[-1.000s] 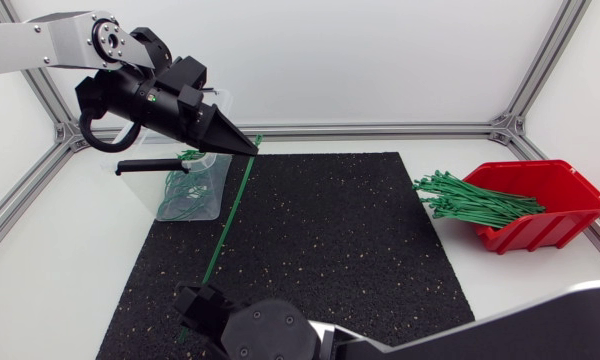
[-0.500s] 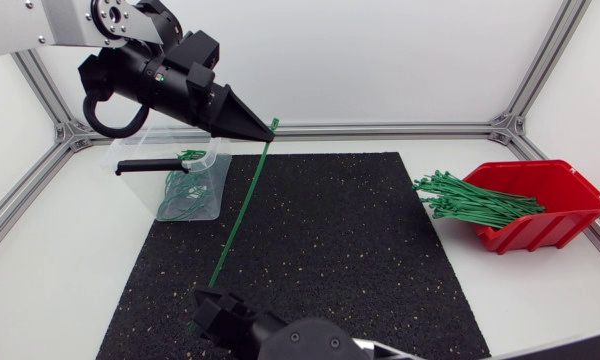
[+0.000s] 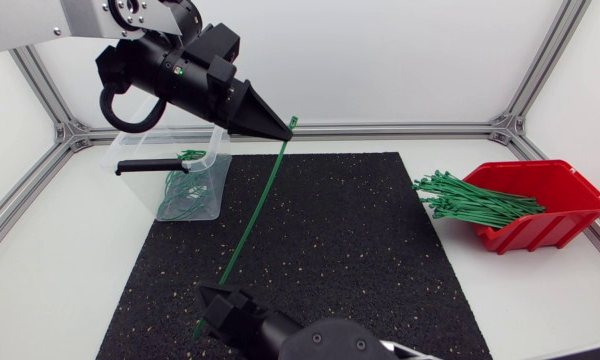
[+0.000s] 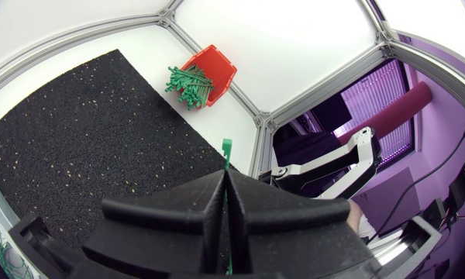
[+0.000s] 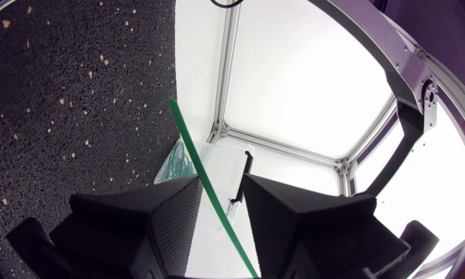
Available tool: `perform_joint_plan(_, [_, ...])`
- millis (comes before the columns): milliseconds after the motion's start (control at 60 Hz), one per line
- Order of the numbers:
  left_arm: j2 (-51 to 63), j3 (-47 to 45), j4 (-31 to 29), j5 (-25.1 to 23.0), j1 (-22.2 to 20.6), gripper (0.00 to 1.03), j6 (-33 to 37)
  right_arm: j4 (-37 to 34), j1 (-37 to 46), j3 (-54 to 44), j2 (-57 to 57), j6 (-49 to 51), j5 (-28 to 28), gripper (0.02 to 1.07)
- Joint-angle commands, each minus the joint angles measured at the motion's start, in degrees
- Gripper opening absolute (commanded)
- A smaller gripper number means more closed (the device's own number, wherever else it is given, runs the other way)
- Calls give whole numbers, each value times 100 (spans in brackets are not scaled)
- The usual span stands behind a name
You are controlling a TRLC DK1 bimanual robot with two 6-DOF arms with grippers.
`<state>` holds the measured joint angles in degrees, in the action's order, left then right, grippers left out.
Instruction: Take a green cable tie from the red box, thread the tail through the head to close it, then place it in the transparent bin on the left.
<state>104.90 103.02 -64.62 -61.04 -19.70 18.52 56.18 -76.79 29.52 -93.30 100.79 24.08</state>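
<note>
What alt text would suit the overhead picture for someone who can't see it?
The left gripper, raised above a black mat, pinches the top of a long green cable tie slanting down to the right gripper at the near edge. A transparent bin with green ties sits left, a red box of more ties right.

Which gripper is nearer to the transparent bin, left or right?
Left. The left gripper hangs just beside and above the transparent bin; the right gripper sits at the black mat's near edge, farther off.
</note>
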Motion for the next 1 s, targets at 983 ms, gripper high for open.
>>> perform_joint_plan(983, [285,491,-33,57,-183,3,-226,103,112,-482,356,169,-272,27])
